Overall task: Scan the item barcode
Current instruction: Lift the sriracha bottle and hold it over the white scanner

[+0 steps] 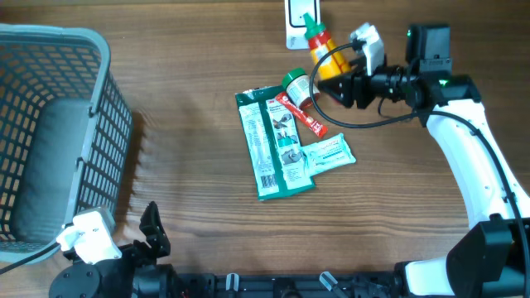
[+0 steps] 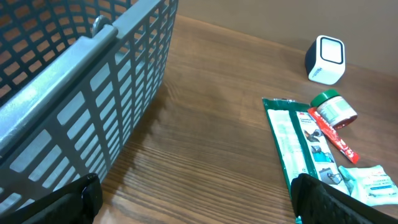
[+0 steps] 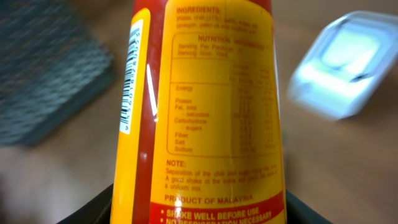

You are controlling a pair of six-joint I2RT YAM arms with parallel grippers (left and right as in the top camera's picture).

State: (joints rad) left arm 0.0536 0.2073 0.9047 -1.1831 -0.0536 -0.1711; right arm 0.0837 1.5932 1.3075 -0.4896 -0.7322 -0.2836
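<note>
Sitting far left, basket [image 1: 99,50]; left gripper [image 1: 153,225] near it, jaws spread wide, empty. Packets [image 1: 273,141] lay centre. Scanner [image 1: 296,16] stood far centre. Bottle [image 1: 321,48] just beside scanner, clamped in right gripper [image 1: 338,80]; barcode [image 3: 129,74] showed on bottle's side.

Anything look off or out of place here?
Nothing spilled or damaged. The small jar lies on its side among the packets, and the barcode on the held bottle faces away from the scanner.

Wooden table [image 1: 190,165] with grey basket [image 1: 108,141], green packet [image 1: 269,153], red sachet [image 1: 306,117], green-lidded jar [image 1: 296,85], white scanner [image 2: 326,59].
</note>
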